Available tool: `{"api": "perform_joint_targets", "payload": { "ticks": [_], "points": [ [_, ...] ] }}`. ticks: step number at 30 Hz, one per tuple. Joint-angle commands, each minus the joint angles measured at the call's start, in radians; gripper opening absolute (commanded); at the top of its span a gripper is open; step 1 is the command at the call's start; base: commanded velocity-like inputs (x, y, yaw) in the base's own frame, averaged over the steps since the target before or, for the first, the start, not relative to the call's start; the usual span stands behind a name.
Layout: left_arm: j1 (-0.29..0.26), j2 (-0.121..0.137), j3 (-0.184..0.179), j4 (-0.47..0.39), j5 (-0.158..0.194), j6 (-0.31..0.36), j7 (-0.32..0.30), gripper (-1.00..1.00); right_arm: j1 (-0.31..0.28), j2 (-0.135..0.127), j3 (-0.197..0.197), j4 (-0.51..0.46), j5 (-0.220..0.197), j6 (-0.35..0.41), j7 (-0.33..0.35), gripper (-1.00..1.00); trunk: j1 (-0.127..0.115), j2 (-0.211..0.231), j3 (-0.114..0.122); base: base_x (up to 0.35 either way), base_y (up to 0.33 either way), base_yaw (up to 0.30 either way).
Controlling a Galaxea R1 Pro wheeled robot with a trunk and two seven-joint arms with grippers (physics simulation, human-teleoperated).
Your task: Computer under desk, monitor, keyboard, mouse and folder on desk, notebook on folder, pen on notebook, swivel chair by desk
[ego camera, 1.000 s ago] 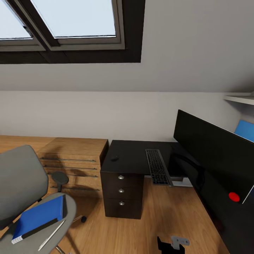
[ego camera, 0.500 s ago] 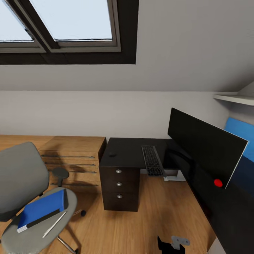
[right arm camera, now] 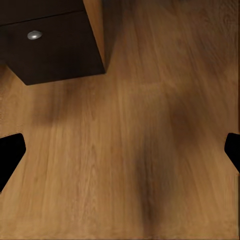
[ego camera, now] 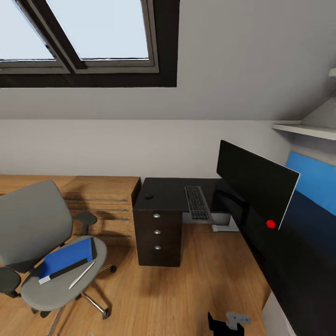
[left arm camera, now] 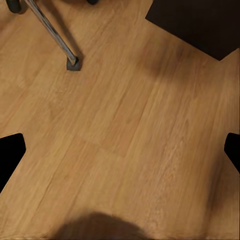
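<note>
The glossy black desk stands against the back wall and runs on along the right. On it are the monitor, the keyboard and, at its left end, the mouse. A pale box, perhaps the computer, shows under the desk. The swivel chair at lower left carries the blue folder and the pen. A dark strip runs along the folder's near edge; I cannot tell if it is the notebook. Over bare floor, my left gripper and right gripper are both open and empty.
A light wooden dresser adjoins the desk's drawer unit. A blue wall panel and a shelf are at the right. The chair's chrome leg lies near my left gripper. The drawer unit's knob is near my right gripper.
The whole head view has shifted: the camera has backed away from the desk, so the chair, desk and monitor look smaller and sit more fully in view. Nothing on them has moved.
</note>
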Motion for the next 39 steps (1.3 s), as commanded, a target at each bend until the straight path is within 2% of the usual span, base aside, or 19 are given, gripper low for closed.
{"api": "perform_joint_targets", "payload": {
  "ticks": [1,31,39],
  "points": [
    [-0.001,0.0,-0.008,0.001,0.011,-0.003,-0.005,1.0,0.0,0.0,-0.004,0.001,-0.008,-0.003,0.008,1.0,-0.001,-0.001,-0.001,-0.325,-0.055,0.0],
    [-0.001,-0.004,-0.009,0.001,0.011,0.0,-0.005,1.0,0.0,-0.001,-0.002,0.0,0.002,-0.005,0.006,1.0,-0.001,-0.001,-0.001,-0.324,-0.106,0.0],
    [-0.001,-0.004,-0.009,0.001,0.011,0.001,-0.005,1.0,0.0,0.002,0.003,-0.002,0.002,-0.002,0.003,1.0,-0.001,-0.001,-0.009,-0.3,-0.128,0.0]
  ]
}}
